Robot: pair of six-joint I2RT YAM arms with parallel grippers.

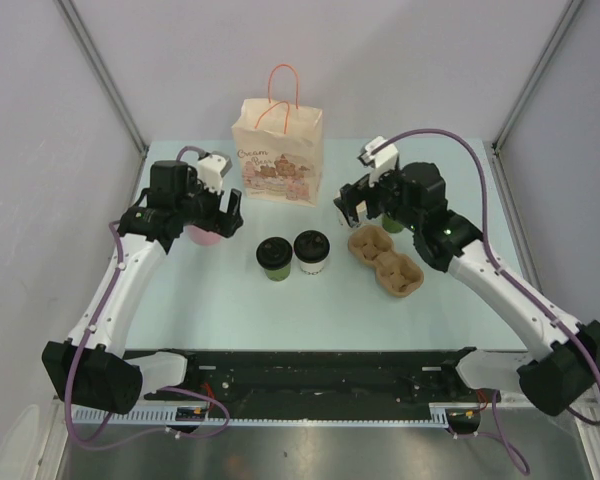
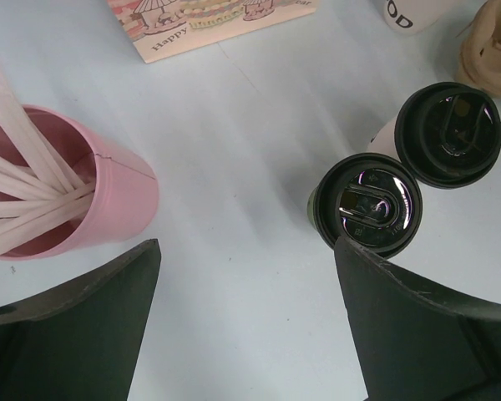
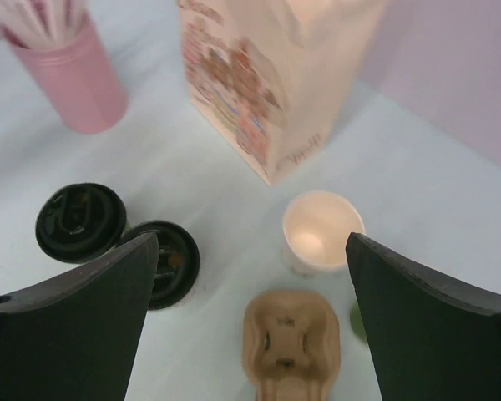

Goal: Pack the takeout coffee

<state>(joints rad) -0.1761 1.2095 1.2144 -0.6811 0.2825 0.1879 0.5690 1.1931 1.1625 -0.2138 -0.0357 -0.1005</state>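
Orange bag handles (image 1: 284,66): top only (wrists crop them); left gripper (image 2: 246,251), right gripper (image 3: 252,242) wide.

A printed paper bag (image 1: 277,150) stood upper centre. A brown pulp tray (image 1: 385,262) lay right of centre, a pink stick-filled cup (image 2: 108,200) left.

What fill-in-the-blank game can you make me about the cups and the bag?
The green cup and the white cup in the middle are both capped in the colour ____.
The cup of white sticks is coloured ____.
The brown tray has ____ hollows for cups.
The paper bag has handles coloured ____.
Missing words: black, pink, two, orange.
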